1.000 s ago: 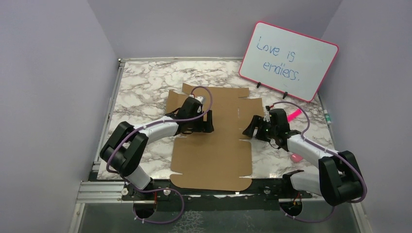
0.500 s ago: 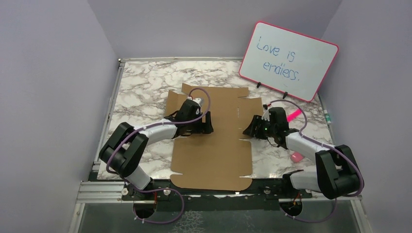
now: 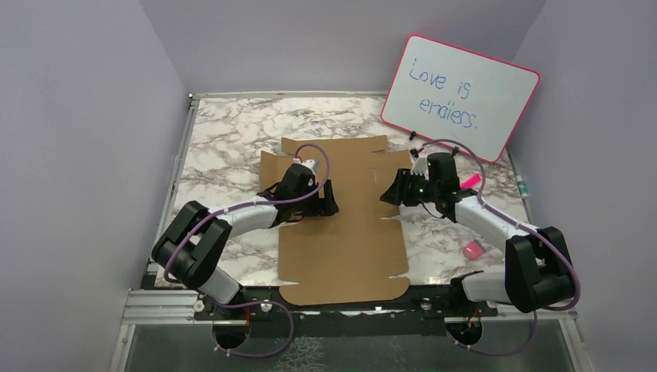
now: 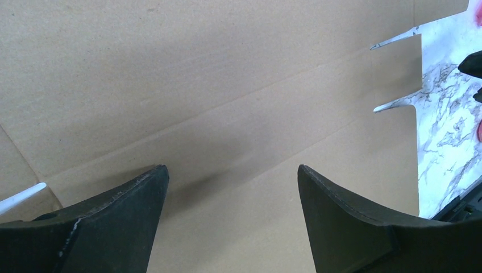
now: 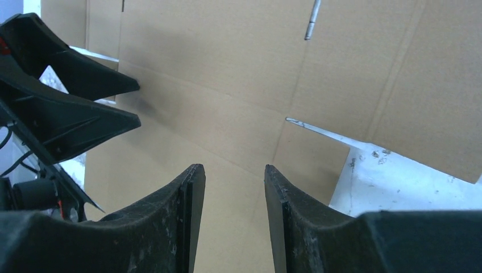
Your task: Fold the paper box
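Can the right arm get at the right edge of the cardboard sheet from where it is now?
Probably yes. The right gripper hangs just over the paper box's right edge, jaws apart and empty, with nothing between. The left gripper sits further left, clear of it.

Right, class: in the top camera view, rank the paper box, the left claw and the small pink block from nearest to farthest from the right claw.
1. the paper box: lies flat right under the right claw, by the sheet's right edge.
2. the left claw: across the sheet, on its left side.
3. the small pink block: off the sheet, at the near right.
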`<state>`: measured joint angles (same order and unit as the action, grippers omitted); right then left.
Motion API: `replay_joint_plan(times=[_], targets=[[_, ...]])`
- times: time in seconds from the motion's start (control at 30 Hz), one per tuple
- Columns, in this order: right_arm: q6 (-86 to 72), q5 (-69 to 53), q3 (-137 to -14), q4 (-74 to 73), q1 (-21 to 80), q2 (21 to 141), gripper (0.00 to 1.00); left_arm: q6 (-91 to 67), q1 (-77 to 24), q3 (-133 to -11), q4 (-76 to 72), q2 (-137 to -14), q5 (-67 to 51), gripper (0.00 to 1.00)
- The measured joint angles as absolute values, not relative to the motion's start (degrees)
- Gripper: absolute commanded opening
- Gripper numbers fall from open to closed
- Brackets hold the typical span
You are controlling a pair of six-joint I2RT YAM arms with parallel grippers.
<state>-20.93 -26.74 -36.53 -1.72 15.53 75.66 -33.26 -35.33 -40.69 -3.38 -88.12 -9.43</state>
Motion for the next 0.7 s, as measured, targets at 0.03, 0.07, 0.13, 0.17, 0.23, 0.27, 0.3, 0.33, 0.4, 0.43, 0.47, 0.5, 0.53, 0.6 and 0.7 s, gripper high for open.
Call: replay_joint_plan(times=[0.03,0.07,0.13,0.17,0.23,0.27,0.3,0.33,0.4,0.43,0.47,0.5,0.53,0.6,0.7], targets=[[-20.8,-27.2,-36.8,-1.9,15.7,75.8,0.48,-33.5,-35.3,-40.4,-3.6,-87.9,-9.4,0.85],[-20.6,-27.7,-37.3,-2.3,15.9,75.9,0.48,-33.7,-35.3,-40.1,-3.6,-87.6,-9.4,0.85],[-20.3,-28.3,-37.8,-2.8,16.6,76.2,0.48,-34.0,-35.3,-39.5,-4.1,-87.2,-9.4,0.85],[-20.2,-28.5,-38.0,-2.9,17.0,76.4,0.48,-34.2,-35.3,-39.3,-4.4,-87.1,-9.4,0.85],[-19.8,-28.6,-38.4,-3.3,17.7,76.9,0.5,-34.5,-35.3,-39.0,-4.9,-87.0,-9.4,0.85],[-19.6,-28.5,-38.4,-3.4,17.9,77.0,0.51,-34.6,-35.3,-38.9,-5.0,-86.9,-9.4,0.85],[-19.4,-28.2,-38.4,-3.8,18.1,77.1,0.53,-34.7,-35.3,-38.8,-5.1,-86.8,-9.4,0.85],[-19.4,-26.9,-38.5,-4.5,18.3,77.0,0.55,-34.8,-35.3,-38.6,-5.0,-86.5,-9.4,0.85],[-19.2,-24.3,-38.5,-5.5,18.3,76.8,0.58,-34.9,-35.3,-38.2,-4.7,-86.0,-9.4,0.85],[-19.0,-22.4,-38.5,-6.2,18.3,76.4,0.58,-34.9,-35.3,-38.0,-4.5,-85.7,-9.4,0.85],[-18.9,-21.3,-38.5,-6.3,18.3,76.2,0.58,-34.9,-35.3,-37.8,-4.3,-85.4,-9.4,0.85],[-18.9,-19.9,-38.5,-6.5,18.2,75.9,0.58,-34.9,-35.3,-37.7,-4.1,-85.3,-9.4,0.85],[-18.8,-18.7,-38.5,-6.6,18.0,75.8,0.58,-34.9,-35.3,-37.7,-4.0,-85.2,-9.4,0.85],[-19.0,-17.5,-38.4,-6.5,17.7,75.7,0.58,-34.9,-35.4,-37.7,-4.0,-85.2,-9.4,0.85],[-19.9,-16.9,-37.0,-5.3,17.1,75.9,0.58,-34.9,-35.4,-37.7,-4.0,-85.2,-9.4,0.85]])
